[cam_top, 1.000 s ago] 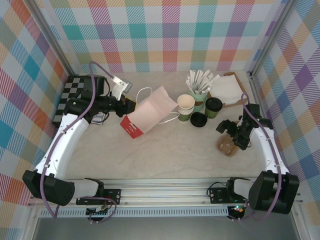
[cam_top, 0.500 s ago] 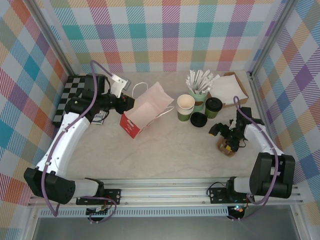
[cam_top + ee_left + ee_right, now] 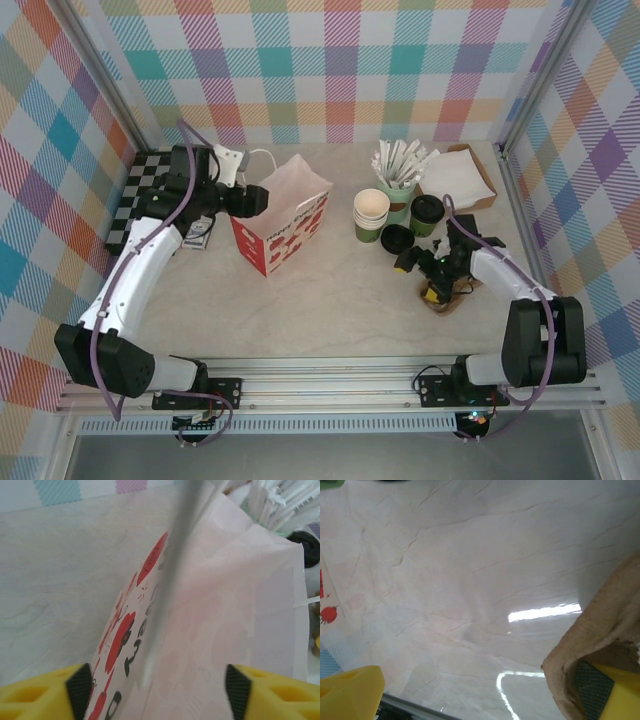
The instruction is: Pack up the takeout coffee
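While my left pincer and right pincer gaped wide, the takeout coffee sat unpacked outside the upright bag.

Bright even light; glare streak on table; left-wrist close-up blurred.

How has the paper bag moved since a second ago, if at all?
Yes. The paper bag was raised from lying to upright, its top now farther left, away from the cup stack.
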